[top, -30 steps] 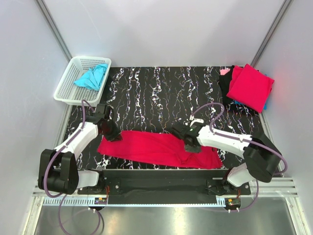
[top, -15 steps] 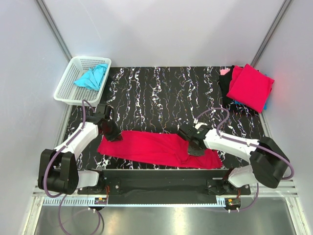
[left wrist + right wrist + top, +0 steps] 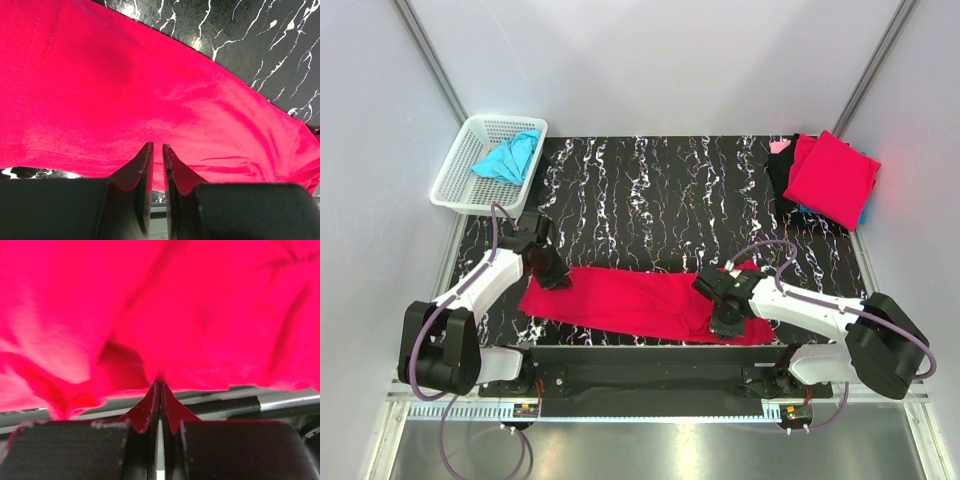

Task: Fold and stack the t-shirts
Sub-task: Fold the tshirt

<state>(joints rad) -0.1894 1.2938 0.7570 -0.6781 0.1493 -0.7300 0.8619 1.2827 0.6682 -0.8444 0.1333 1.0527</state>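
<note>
The right gripper [image 3: 724, 322] is shut and empty at the near hem of the red t-shirt [image 3: 630, 300], likely to fold it. The left gripper [image 3: 555, 278], jaws almost closed, hovers empty over the other end.

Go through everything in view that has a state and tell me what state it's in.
red t-shirt, folded into a long strip, flat on the table
turquoise t-shirt, crumpled in the basket
folded stack, red shirt on top, at the table's far right
left gripper, nearly shut and empty above the red t-shirt's left end
right gripper, shut and empty at its near edge, cloth puckered
</note>
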